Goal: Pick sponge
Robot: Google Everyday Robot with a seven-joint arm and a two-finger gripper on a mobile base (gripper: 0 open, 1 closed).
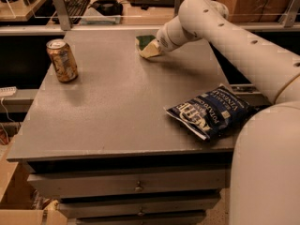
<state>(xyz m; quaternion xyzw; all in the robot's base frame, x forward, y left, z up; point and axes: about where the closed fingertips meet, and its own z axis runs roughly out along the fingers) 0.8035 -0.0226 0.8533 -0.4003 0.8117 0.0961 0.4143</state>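
The sponge (145, 45), a small block with a dark green top and pale yellow foam, is at the far middle of the grey table (117, 111). It is tilted, with the yellow foam facing me. My gripper (157, 45) is right against its right side at the end of the white arm that reaches in from the right. The fingers show at the end of the arm's wrist.
A gold soda can (62, 60) stands upright at the table's left side. A dark blue chip bag (209, 110) lies near the right front edge. A keyboard (75, 4) and other desk items sit on the counter behind the table. Drawers are below the tabletop.
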